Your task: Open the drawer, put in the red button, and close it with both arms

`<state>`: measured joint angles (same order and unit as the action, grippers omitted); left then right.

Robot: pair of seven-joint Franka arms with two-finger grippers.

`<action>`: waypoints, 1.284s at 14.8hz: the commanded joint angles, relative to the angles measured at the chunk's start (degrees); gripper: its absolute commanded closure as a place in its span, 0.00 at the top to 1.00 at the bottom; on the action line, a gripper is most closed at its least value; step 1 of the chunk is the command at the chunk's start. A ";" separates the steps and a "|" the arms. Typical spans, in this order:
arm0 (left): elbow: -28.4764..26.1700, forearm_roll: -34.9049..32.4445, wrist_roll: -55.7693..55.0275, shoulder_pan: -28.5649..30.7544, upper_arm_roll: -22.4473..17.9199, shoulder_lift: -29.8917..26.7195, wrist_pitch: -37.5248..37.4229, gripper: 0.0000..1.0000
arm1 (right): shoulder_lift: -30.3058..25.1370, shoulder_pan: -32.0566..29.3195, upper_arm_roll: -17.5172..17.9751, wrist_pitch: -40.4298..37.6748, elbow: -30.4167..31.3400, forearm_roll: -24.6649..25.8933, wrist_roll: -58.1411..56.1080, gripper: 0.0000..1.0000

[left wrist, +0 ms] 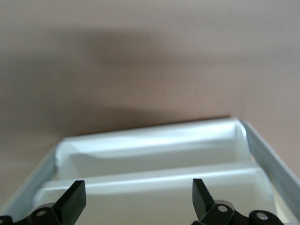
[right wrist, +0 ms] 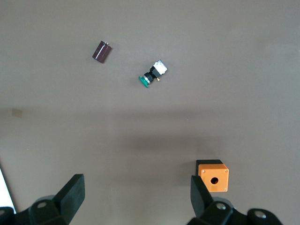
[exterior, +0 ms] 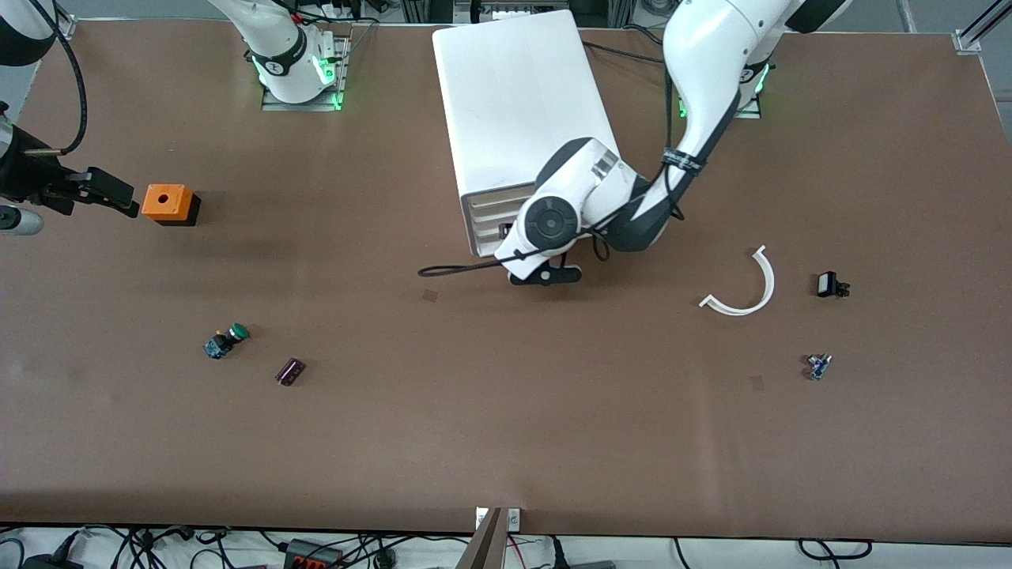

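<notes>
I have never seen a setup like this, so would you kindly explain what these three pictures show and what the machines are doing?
These are two white robot arms at a brown table, each ending in a two-finger gripper. The large picture looks down from across the table; the other two come from cameras on the wrists. The left gripper is open at the drawer fronts of the white cabinet. The right gripper is open over the table beside an orange box. Nothing is held. Also on the table are a green button, a purple cylinder, a white curved strip, a small black part and a tiny part too small to identify.
</notes>
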<state>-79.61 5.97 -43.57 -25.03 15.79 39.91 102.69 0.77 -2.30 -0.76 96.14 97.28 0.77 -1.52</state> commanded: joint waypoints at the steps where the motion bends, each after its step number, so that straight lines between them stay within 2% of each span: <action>1: 1.21 -0.08 1.12 8.83 0.20 -4.05 -2.67 1.00 | -1.56 0.02 0.06 -0.25 1.34 0.55 -0.59 1.00; 3: 2.26 0.09 6.01 12.89 -0.06 -5.11 -2.41 1.00 | -1.56 0.02 0.06 -0.16 1.34 0.55 -0.59 1.00; 4: 4.18 -1.91 9.87 14.91 -0.50 -5.11 -2.58 1.00 | -1.56 0.02 0.06 -0.16 1.34 0.55 -0.59 1.00; 6: 6.57 -9.98 17.79 19.57 -0.15 -6.07 -3.28 1.00 | -1.56 0.02 0.06 -0.16 1.34 0.63 -0.59 1.00; 8: 6.84 -17.62 25.34 20.89 -0.50 -8.61 -3.72 1.00 | -1.48 0.11 0.15 -0.16 1.34 0.64 -0.59 1.00; 9: 7.01 -19.40 29.38 22.03 -0.33 -9.58 -4.16 1.00 | -1.48 0.02 0.06 -0.16 1.34 0.64 -0.59 1.00; 13: 8.85 -12.59 43.45 28.63 -0.23 -13.53 -12.23 1.00 | -1.39 0.02 0.15 -0.16 1.25 0.64 -0.59 1.00; 15: 7.03 -9.59 49.96 31.26 -0.67 -18.53 -13.82 1.00 | -1.48 0.11 0.15 -0.16 1.25 0.72 -0.68 1.00; 16: 3.19 -7.83 50.69 31.97 -1.63 -21.17 -15.31 1.00 | -1.48 0.11 0.15 -0.16 1.25 0.72 -0.68 1.00; 17: -1.81 -5.55 50.43 31.02 -4.51 -25.63 -14.80 1.00 | -1.48 0.11 0.15 -0.25 1.25 0.72 -0.77 1.00; 19: -9.12 -3.86 49.12 29.00 -7.43 -31.88 -11.12 1.00 | -1.56 0.11 0.15 -0.25 1.25 0.72 -0.68 1.00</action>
<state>-76.69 -0.07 5.22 5.90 11.41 17.39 87.54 0.76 -2.28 -0.76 96.09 97.34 0.77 -1.52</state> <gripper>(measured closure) 0.000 0.000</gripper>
